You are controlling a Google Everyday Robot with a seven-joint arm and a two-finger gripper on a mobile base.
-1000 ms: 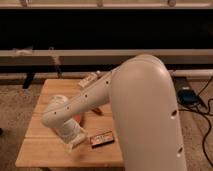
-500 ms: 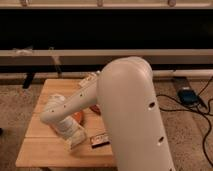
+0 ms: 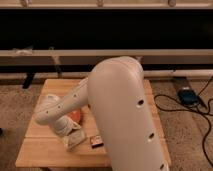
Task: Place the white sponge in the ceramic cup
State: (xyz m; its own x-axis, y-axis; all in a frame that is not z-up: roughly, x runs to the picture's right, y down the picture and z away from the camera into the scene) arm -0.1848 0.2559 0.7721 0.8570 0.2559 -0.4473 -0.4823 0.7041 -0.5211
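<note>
My gripper (image 3: 75, 139) hangs low over the front of the wooden table (image 3: 40, 150), at the end of the big white arm (image 3: 120, 110). It is just in front of the orange bowl (image 3: 75, 116) and left of the dark flat box (image 3: 96, 142). A cream-coloured shape sits at the gripper's tip; I cannot tell if it is the white sponge or part of the gripper. The ceramic cup is hidden, probably behind the arm.
The arm covers the middle and right of the table. Black cables and a small blue-grey box (image 3: 187, 95) lie on the floor at the right. A long rail and dark wall (image 3: 100, 30) run behind the table.
The arm has swung further left and closer to the camera, hiding the whitish packet at the back. The gripper stays low near the dark flat box.
</note>
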